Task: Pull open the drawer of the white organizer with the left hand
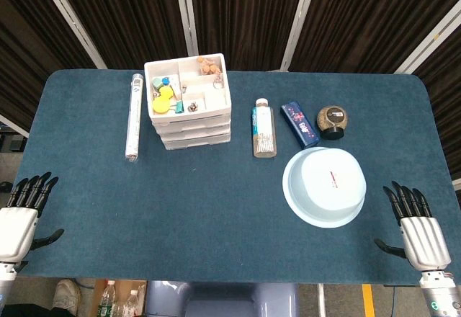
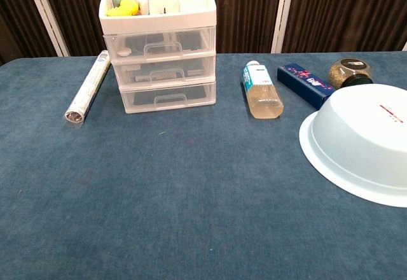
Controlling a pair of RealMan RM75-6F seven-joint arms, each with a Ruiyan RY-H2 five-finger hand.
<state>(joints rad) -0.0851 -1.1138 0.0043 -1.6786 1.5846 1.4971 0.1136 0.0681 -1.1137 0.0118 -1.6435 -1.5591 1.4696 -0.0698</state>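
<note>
The white organizer [image 1: 189, 103] [image 2: 159, 48] stands at the back left of the blue table, with three stacked clear drawers, all closed, and an open top tray of small items. Each drawer front [image 2: 161, 46] has a handle in its middle. My left hand [image 1: 21, 212] rests at the table's front left corner, fingers apart, holding nothing, far from the organizer. My right hand [image 1: 416, 227] sits at the front right corner, also open. Neither hand shows in the chest view.
A rolled tube [image 1: 133, 116] [image 2: 88, 95] lies left of the organizer. To its right lie a clear bottle [image 1: 263, 129] [image 2: 261, 90], a dark blue box [image 1: 300, 124] [image 2: 306, 84] and a round jar [image 1: 333, 122] [image 2: 349, 72]. An upturned white bowl [image 1: 324, 186] [image 2: 362, 141] sits front right.
</note>
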